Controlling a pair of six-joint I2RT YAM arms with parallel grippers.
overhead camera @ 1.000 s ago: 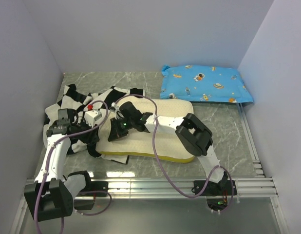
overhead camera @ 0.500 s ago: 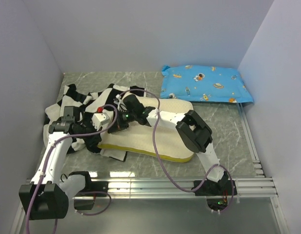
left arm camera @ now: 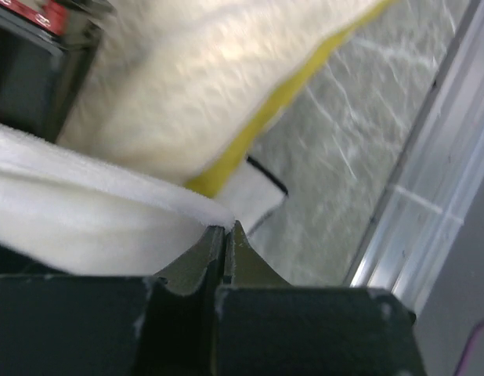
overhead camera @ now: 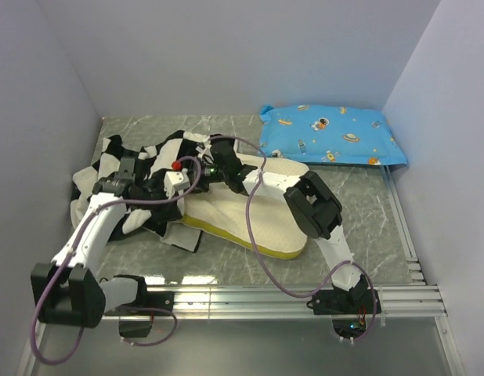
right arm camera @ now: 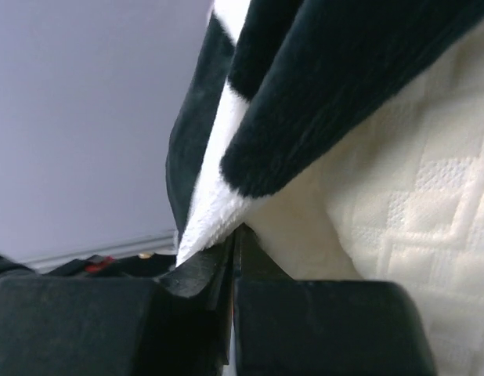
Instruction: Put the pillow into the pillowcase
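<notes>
Worktop (overhead camera: 359, 196) of grey marble pattern fills the floor of a white-walled booth. Across its middle lies the pillow (overhead camera: 254, 223), cream with a yellow edge, set at a slant with its near-right end bare. Its far-left end meets the pillowcase (overhead camera: 121, 168), which sits bunched in black and white squares on the left of the worktop, with a flap reaching beside the pillow's near-left edge. A blue cartoon-print pillow (overhead camera: 332, 135) rests in the far right corner, well apart from the arms.

Both arms reach to the spot where case and pillow meet. The left end effector (left arm camera: 224, 235) is pinched tight on a white fold of the pillowcase, with the pillow's yellow edge just beyond it. The right end effector (right arm camera: 236, 235) is likewise clamped on the pillowcase's edge, where a white square meets a black one, with the pillow's quilted cream face just beside it.
</notes>
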